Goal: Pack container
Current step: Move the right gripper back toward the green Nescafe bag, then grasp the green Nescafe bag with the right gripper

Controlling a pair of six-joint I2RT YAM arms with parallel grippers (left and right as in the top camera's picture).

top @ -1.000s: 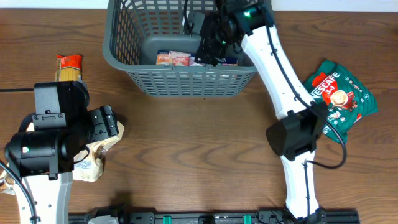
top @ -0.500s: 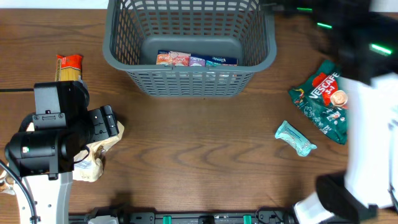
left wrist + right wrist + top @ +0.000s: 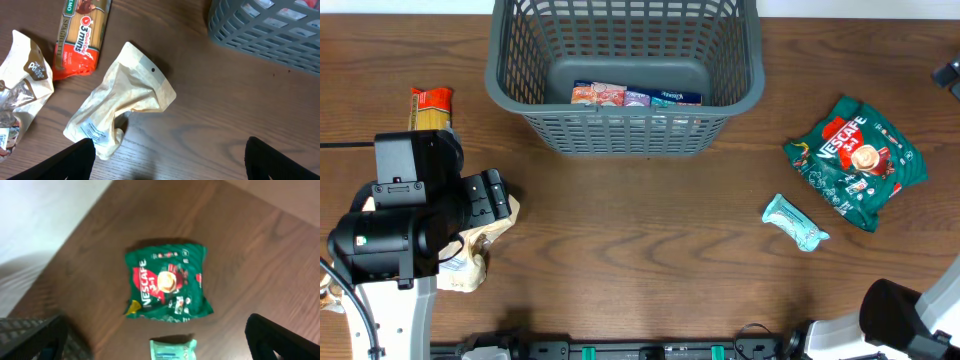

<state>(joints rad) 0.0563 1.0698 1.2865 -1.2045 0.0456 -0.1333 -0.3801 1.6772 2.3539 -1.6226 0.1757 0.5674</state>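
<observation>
The container [image 3: 620,128] is a large dark grey slatted basket at the back middle, with several small packets [image 3: 635,96] lying in it. Its corner shows in the left wrist view [image 3: 265,30]. My left gripper [image 3: 167,152] is open and empty, well above the table beside a crumpled beige pouch [image 3: 125,100]; overhead it is at the left [image 3: 490,198]. My right gripper [image 3: 157,330] is open and empty, high above a green Nescafe packet [image 3: 167,287] and a small teal packet [image 3: 173,349].
A red spaghetti packet [image 3: 430,108] lies left of the basket. A white and brown bag [image 3: 22,90] lies left of the pouch [image 3: 480,245]. The Nescafe packet [image 3: 857,160] and teal packet [image 3: 796,222] lie right of the basket. Right arm base [image 3: 895,320] stands front right.
My right arm has swung from over the basket out to the right, almost leaving the overhead view. The teal packet now shows on the table. The left arm has not moved.
</observation>
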